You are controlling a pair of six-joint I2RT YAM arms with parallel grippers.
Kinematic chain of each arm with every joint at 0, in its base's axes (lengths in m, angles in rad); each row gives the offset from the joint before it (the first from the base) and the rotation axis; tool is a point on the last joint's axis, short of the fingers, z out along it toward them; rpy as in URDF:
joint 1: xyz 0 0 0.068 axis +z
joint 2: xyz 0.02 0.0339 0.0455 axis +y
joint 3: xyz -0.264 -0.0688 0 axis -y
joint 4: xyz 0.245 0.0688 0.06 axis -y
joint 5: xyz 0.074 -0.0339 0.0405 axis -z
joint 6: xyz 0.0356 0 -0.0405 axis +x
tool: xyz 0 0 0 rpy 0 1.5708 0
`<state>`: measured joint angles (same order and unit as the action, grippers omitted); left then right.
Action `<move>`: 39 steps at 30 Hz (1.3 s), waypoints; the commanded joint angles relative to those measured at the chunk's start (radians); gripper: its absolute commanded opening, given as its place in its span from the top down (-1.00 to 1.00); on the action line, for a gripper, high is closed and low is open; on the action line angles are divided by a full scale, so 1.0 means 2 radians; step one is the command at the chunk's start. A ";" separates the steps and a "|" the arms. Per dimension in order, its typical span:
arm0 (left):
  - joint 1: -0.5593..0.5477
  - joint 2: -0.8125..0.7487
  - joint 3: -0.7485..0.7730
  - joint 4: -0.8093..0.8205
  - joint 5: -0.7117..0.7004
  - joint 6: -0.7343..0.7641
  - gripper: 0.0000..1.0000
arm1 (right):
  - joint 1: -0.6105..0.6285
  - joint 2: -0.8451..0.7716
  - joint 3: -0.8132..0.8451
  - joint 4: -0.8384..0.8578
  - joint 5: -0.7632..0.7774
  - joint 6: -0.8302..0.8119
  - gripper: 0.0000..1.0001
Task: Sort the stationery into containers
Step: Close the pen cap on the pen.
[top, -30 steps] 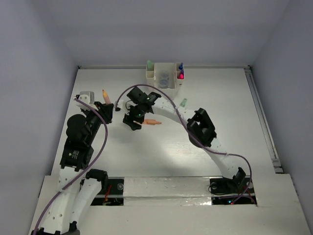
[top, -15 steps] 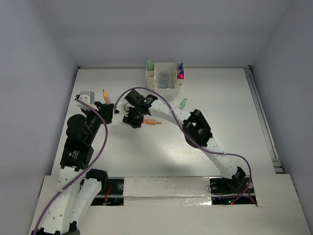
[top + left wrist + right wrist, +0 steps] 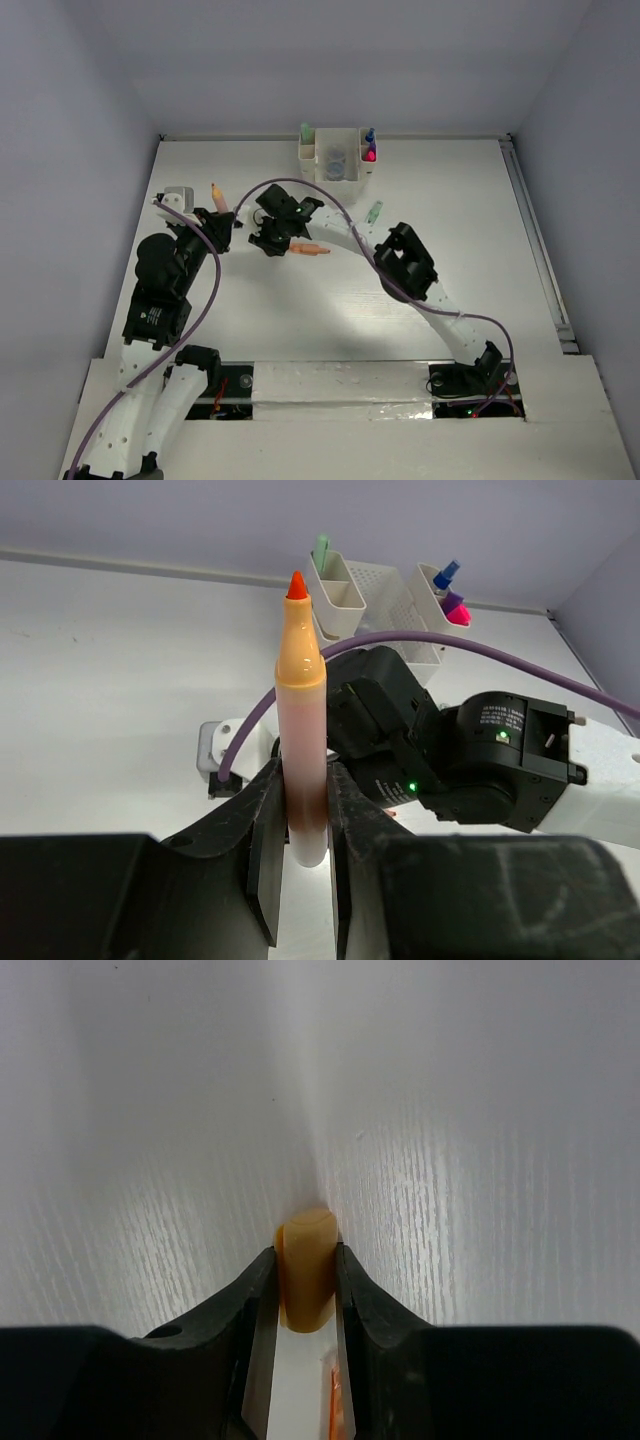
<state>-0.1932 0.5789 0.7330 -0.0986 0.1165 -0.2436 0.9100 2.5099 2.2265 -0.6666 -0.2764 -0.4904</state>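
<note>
A white, wood-grained table [image 3: 470,200] sits enclosed by plain pale lavender-grey walls [image 3: 340,60] under soft, even light.

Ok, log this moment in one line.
left tool: shut on peach marker | right tool: shut on peach item | mint marker: loose
</note>
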 commanded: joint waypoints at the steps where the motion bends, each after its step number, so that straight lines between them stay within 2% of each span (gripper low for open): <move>1: 0.003 -0.003 0.009 0.024 0.013 -0.002 1.00 | 0.001 -0.065 -0.062 0.098 0.000 0.041 1.00; 5: 0.003 -0.006 0.003 0.042 0.055 -0.012 1.00 | -0.020 -0.162 -0.156 0.211 -0.002 0.109 1.00; 8: 0.003 -0.019 -0.014 0.099 0.152 -0.030 1.00 | -0.042 -0.255 -0.226 0.293 -0.008 0.187 1.00; 9: 0.003 -0.020 -0.018 0.114 0.204 -0.045 1.00 | -0.060 -0.280 -0.274 0.314 -0.014 0.230 1.00; 10: 0.003 -0.019 -0.021 0.140 0.226 -0.053 1.00 | -0.069 -0.332 -0.299 0.333 -0.023 0.247 1.00; 12: 0.003 -0.011 -0.032 0.178 0.280 -0.082 1.00 | -0.097 -0.382 -0.367 0.404 -0.057 0.316 1.00; 14: 0.003 0.006 -0.043 0.206 0.314 -0.101 1.00 | -0.110 -0.446 -0.403 0.458 -0.075 0.349 1.00; 18: 0.003 0.032 -0.063 0.295 0.403 -0.157 1.00 | -0.127 -0.514 -0.453 0.523 -0.114 0.421 1.00; 22: 0.003 0.062 -0.075 0.377 0.459 -0.200 1.00 | -0.134 -0.527 -0.464 0.624 -0.198 0.522 1.00; 23: 0.003 0.065 -0.081 0.387 0.465 -0.215 1.00 | -0.134 -0.521 -0.460 0.689 -0.243 0.552 1.00; 24: 0.003 0.068 -0.083 0.410 0.478 -0.223 1.00 | -0.134 -0.501 -0.458 0.730 -0.261 0.620 1.00; 25: 0.003 0.073 -0.087 0.425 0.485 -0.234 1.00 | -0.134 -0.490 -0.457 0.771 -0.272 0.654 1.00; 26: 0.003 0.073 -0.096 0.442 0.491 -0.246 1.00 | -0.134 -0.478 -0.455 0.847 -0.284 0.687 1.00; 27: 0.003 0.073 -0.099 0.461 0.492 -0.265 1.00 | -0.134 -0.464 -0.441 0.880 -0.309 0.745 1.00; 28: 0.003 0.073 -0.100 0.461 0.492 -0.266 1.00 | -0.134 -0.441 -0.434 0.902 -0.315 0.767 1.00; 30: 0.003 0.070 -0.100 0.461 0.493 -0.266 1.00 | -0.134 -0.427 -0.425 0.944 -0.319 0.794 1.00; 39: 0.003 0.072 -0.099 0.470 0.483 -0.276 1.00 | -0.120 -0.410 -0.418 0.978 -0.337 0.809 1.00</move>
<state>-0.1894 0.7292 0.5304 0.7555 1.0664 -0.7746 0.6498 1.7138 1.3384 1.1316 -0.9123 1.0725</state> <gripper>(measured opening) 0.143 0.305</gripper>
